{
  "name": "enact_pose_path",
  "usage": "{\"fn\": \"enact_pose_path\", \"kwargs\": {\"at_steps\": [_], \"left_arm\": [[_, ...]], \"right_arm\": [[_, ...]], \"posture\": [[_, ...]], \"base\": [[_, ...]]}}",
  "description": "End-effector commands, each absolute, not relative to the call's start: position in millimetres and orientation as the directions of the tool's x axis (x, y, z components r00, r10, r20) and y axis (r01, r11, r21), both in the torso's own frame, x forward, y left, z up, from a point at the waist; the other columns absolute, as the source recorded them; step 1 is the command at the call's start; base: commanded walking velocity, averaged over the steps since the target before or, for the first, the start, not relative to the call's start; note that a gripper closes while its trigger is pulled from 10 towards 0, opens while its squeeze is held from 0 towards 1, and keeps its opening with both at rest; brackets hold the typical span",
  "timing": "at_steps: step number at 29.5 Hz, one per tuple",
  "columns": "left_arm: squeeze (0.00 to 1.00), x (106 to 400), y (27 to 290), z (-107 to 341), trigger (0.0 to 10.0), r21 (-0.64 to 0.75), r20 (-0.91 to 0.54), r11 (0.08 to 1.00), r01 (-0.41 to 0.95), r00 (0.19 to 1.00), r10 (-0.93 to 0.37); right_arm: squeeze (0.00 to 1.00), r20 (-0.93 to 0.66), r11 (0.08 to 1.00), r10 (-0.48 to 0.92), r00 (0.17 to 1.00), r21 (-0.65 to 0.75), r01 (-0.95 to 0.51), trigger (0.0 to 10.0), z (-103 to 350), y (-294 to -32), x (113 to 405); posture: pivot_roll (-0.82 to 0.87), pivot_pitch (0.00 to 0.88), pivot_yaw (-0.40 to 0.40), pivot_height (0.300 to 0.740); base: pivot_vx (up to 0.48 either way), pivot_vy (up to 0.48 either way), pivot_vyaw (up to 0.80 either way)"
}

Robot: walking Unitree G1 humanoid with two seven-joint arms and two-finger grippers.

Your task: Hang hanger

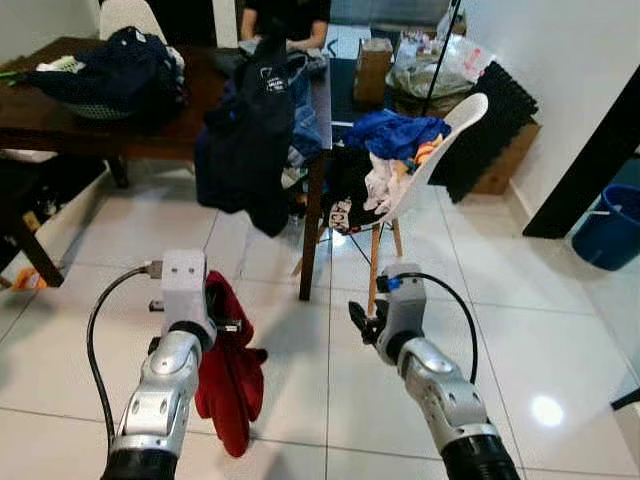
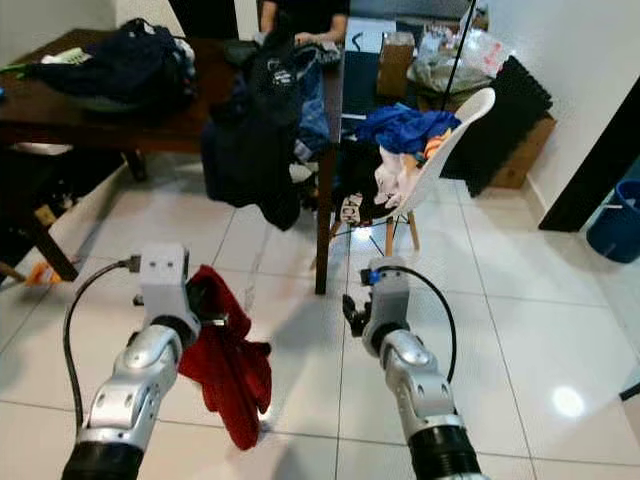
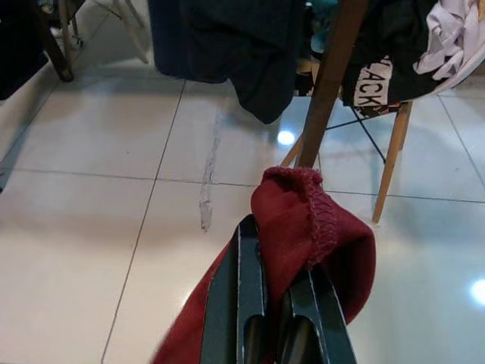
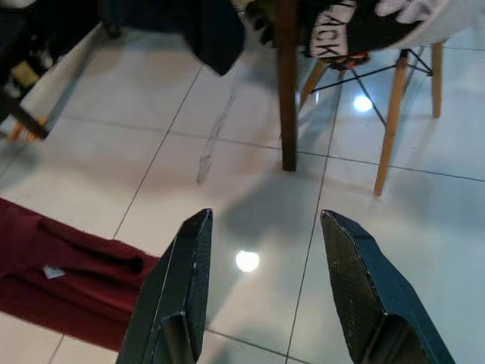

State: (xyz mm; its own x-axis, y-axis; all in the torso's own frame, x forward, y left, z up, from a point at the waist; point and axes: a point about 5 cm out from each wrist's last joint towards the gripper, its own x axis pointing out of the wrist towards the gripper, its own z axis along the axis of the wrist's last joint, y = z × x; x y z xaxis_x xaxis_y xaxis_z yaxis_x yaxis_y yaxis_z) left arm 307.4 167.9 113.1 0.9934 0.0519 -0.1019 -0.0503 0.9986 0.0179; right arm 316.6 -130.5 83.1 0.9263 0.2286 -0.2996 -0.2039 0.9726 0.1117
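our left claw (image 3: pixel 276 303) is clamped on a dark red garment (image 1: pixel 232 375) that hangs from it above the tiled floor (image 1: pixel 560 340), while our right claw (image 4: pixel 265 296) hovers with its fingers apart; we see no hanger, so it may be hidden in the cloth. to do this well we judge we should keep the grip firm and lift the cloth clear of the floor as we approach the desk (image 1: pixel 60 110) and the white chair (image 1: pixel 455 135) piled with clothes. the right wrist view shows the garment's label, which the head views miss.
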Motion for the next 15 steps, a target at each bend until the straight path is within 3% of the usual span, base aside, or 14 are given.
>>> {"fn": "enact_pose_path", "kwargs": {"at_steps": [1,6,15], "left_arm": [[0.0,307.8,163.6,114.0,10.0,0.015,-0.097,0.999,-0.035,0.995,0.036],[0.0,307.8,163.6,113.9,10.0,0.014,-0.097,0.999,-0.036,0.995,0.037],[0.0,308.1,165.6,114.0,10.0,0.017,-0.094,0.999,-0.049,0.994,0.05]], "right_arm": [[0.0,-0.314,0.977,0.207,0.927,0.108,-0.181,10.0,80.4,-137.7,315.2],[0.0,-0.314,0.977,0.207,0.926,0.109,-0.181,10.0,80.2,-137.7,315.2],[0.0,-0.318,0.978,0.207,0.925,0.105,-0.182,10.0,79.8,-137.7,315.3]], "posture": [[-0.01,0.093,-0.041,0.74],[-0.01,0.093,-0.041,0.74],[-0.01,0.089,-0.043,0.74]], "base": [[0.364,0.0,-0.52],[0.355,0.0,-0.49],[0.353,0.0,0.0]]}}
